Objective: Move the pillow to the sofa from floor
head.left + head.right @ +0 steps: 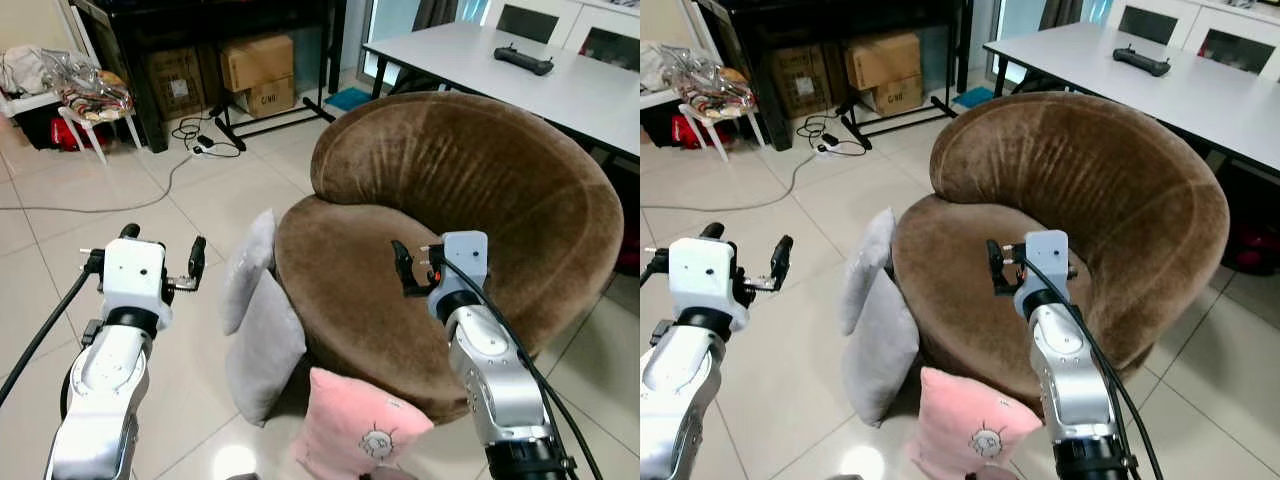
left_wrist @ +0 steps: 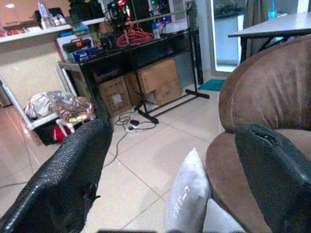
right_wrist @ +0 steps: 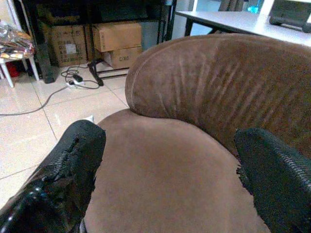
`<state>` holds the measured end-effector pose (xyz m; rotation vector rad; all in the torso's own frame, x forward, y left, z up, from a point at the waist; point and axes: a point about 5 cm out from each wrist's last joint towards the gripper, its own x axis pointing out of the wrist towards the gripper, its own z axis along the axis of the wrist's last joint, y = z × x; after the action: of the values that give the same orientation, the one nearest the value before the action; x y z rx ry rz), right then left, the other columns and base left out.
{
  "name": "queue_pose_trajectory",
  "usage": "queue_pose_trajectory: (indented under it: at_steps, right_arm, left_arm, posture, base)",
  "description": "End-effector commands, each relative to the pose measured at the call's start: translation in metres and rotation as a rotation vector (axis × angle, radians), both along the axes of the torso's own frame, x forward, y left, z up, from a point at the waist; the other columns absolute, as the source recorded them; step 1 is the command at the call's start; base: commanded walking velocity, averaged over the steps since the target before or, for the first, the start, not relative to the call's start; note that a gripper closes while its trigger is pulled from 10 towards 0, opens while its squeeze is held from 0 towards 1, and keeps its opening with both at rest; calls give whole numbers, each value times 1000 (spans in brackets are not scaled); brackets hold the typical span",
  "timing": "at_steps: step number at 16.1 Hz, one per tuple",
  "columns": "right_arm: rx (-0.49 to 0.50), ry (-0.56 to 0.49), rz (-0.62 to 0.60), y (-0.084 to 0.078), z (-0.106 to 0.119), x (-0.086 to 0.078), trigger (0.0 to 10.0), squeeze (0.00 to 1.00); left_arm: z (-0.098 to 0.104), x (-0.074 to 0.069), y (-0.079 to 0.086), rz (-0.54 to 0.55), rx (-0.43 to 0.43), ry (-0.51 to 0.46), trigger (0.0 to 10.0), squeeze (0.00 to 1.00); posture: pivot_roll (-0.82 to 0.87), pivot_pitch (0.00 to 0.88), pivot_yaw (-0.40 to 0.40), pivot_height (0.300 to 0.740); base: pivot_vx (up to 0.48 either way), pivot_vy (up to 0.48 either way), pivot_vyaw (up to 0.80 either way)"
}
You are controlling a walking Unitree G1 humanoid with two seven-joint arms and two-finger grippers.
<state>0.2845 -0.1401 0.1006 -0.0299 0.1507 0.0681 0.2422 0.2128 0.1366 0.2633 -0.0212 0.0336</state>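
1. So there are 3 pillows on the floor [image 1: 200,200], all leaning against the front of the round brown sofa [image 1: 470,200]: a pink pillow [image 1: 355,430] with a little face on it right at the robot's feet, plus 2 grey pillows [image 1: 262,330] propped up beside the seat edge. Nothing's on the seat yet, so the actual moving hasn't started imo.

2. Left claw [image 1: 165,262] hangs over bare tile, just left of the grey pair, fingers spread wide with nothing in them. Its wrist view looks straight past the fingers at a grey pillow, so my guess is it's lining up on that one.

3. Right claw [image 1: 418,268] is also wide and empty, hovering over the sofa seat. Probably parked there because that's the drop zone, or just out of the way.

4. The pillows stand on edge, which should make a side pinch easier than if they lay flat.

5. Background stuff: white desk [image 1: 560,80] behind the sofa, cardboard boxes [image 1: 258,70] under a black rack.
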Motion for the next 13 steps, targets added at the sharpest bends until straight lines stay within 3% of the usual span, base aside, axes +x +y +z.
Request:
queue_pose_trajectory:
  at_steps: [1,8,12,13]
  right_arm:
    - [11,-5,-23,-5,0,-1,10000,1000]
    - [2,3,-21,-4,-3,-2,10000,1000]
    - [-25,-2,-13,-5,-2,-2,10000,1000]
    - [-34,2,-13,-6,-3,-2,10000,961]
  left_arm:
    - [-1,0,-1,-17,14,-2,10000,0]
    - [-3,-3,1,11,35,-11,10000,0]
    - [-4,-4,2,22,20,-17,10000,0]
    - [-4,-4,2,15,12,-21,10000,0]
  posture:
    - [14,0,-19,671]
    - [20,0,-31,601]
    - [18,0,-37,591]
    - [18,0,-37,591]
  base:
    - [0,0,0]
    - [0,0,0]
    - [0,0,0]
    - [0,0,0]
